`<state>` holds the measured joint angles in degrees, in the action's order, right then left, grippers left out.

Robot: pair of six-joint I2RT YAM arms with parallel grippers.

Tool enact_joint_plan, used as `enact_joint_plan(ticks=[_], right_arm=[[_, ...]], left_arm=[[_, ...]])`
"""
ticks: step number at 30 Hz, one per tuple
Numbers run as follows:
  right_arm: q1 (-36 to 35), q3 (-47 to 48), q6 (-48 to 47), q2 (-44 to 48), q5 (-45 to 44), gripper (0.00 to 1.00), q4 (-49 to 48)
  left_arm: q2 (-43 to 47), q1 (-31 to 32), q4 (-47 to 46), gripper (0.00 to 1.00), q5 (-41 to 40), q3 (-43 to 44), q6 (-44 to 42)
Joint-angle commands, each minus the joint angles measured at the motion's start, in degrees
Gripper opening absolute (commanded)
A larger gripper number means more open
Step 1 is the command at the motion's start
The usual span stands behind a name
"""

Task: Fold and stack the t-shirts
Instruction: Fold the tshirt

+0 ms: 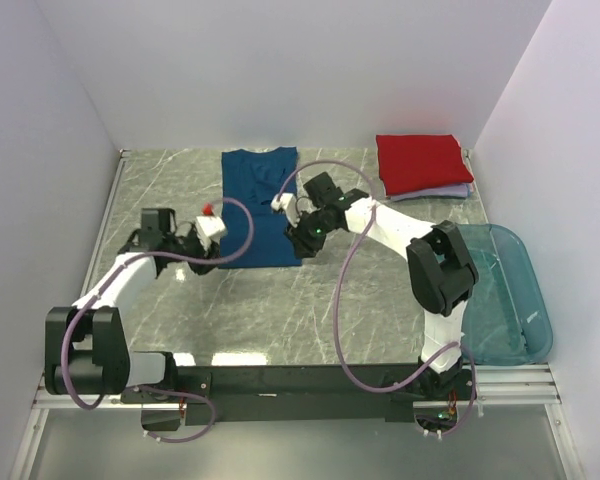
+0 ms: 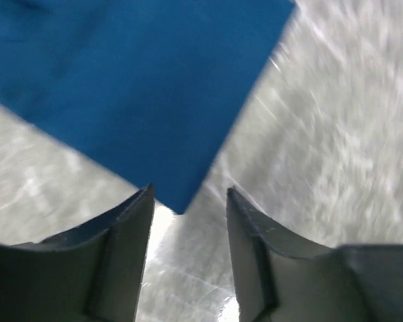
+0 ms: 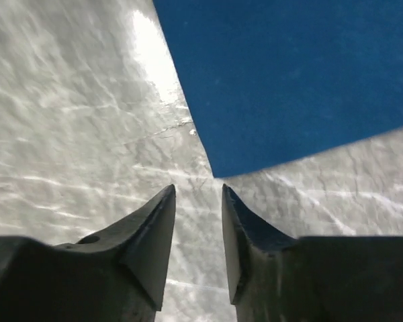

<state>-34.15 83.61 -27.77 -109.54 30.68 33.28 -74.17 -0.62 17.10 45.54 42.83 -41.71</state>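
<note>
We see the left gripper [image 2: 189,189] and right gripper [image 3: 198,187] half spread, empty, at near corners of the dark blue cloth t-shirt [image 1: 252,175].

Grey marble table [image 1: 380,300] doing the carrying
The dark blue t-shirt [image 1: 252,190] is lying flat mid far edge, the lavender t-shirt [image 1: 450,192] is sitting under the red t-shirt [image 1: 422,163] in the far right corner, and the teal tub [image 1: 510,290] is resting along the right edge.
</note>
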Motion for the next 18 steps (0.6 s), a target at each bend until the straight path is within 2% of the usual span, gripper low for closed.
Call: enact_joint_plan(ticks=[1, 5, 9, 18], right_arm=[[-2.1, -1.3, -8.0, -0.1, -3.3, 0.4, -2.6], [-6.2, -3.1, -12.4, -1.6, -5.1, 0.36, -4.1], [-7.5, -3.6, -12.1, -3.3, -7.6, 0.36, -5.7], [-8.4, 0.9, -13.2, -7.4, -12.1, 0.37, -2.6]], left_arm=[[-0.5, 3.8, -4.7, 0.5, -1.7, -2.5, -12.1], [-5.3, 6.3, -5.9, 0.47, -2.5, -2.7, -15.8], [-8.2, 9.0, -8.0, 0.48, -5.1, -2.2, -16.6], [-11.6, 9.9, -2.1, 0.5, -7.8, 1.4, -22.2]])
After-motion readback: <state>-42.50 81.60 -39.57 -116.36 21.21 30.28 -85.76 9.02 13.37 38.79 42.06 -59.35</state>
